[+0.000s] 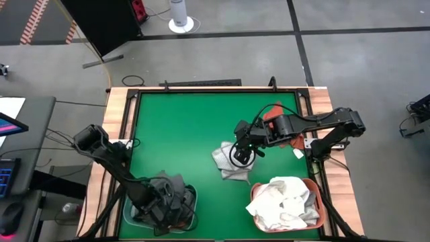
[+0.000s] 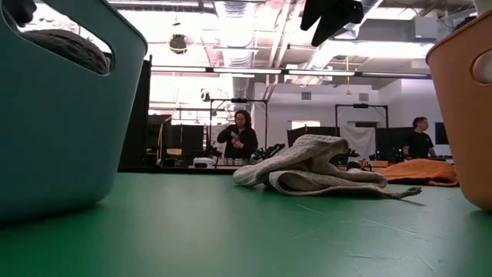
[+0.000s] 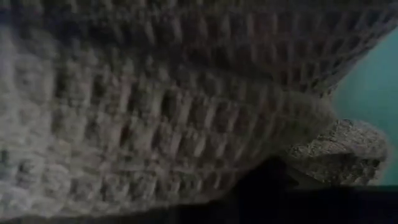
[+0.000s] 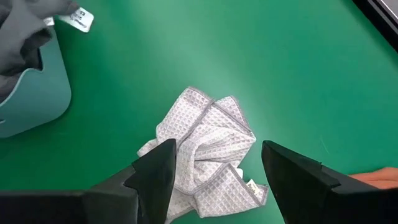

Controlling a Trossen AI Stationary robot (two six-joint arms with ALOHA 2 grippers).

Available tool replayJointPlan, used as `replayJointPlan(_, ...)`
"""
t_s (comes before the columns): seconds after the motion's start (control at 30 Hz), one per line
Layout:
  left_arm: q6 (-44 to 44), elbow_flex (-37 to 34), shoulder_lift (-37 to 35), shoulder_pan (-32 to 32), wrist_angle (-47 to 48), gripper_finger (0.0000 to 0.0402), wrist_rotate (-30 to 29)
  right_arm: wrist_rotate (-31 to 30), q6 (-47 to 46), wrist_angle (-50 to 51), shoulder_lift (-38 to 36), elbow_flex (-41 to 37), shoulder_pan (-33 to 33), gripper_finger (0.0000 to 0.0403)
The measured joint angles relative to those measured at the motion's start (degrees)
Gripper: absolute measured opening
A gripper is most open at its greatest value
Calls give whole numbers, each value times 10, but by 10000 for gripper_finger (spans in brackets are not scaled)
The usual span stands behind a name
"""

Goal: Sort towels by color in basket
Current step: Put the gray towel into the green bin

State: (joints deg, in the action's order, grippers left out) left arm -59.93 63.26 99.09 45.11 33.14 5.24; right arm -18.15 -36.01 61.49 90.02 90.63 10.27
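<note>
A crumpled light grey waffle towel (image 1: 230, 163) lies on the green mat, also in the low view (image 2: 315, 171) and the right wrist view (image 4: 205, 140). My right gripper (image 1: 243, 149) hangs open above it, its fingers (image 4: 155, 174) well clear of the cloth. A rust orange towel (image 1: 285, 129) lies flat under the right arm, toward the far right. My left gripper (image 1: 164, 202) is down in the teal basket (image 1: 134, 214) among dark grey towels (image 1: 171, 187). Its wrist view is filled by grey waffle cloth (image 3: 155, 106), which hides its fingers.
An orange basket (image 1: 255, 195) at the near right holds white towels (image 1: 285, 202); its wall shows in the low view (image 2: 469, 115). The teal basket (image 2: 61, 115) stands near left. A wooden rim (image 1: 121, 107) frames the mat. People stand in the room beyond (image 2: 240, 138).
</note>
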Motion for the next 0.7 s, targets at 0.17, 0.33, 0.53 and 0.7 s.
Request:
replayJointPlan(0.17,-21,-3,-37,-6,0,92,16,0,-5,2,0,0,3,265)
replayJointPlan(0.33,-60,-3,-114,-17,-2,92,31,0,-5,-4,0,0,3,265)
replayJointPlan(0.53,-88,-3,-223,-29,-39,92,57,0,-2,-12,0,0,3,265)
replayJointPlan(0.7,-101,-2,-314,-50,-5,93,-55,0,-2,-24,0,0,3,265)
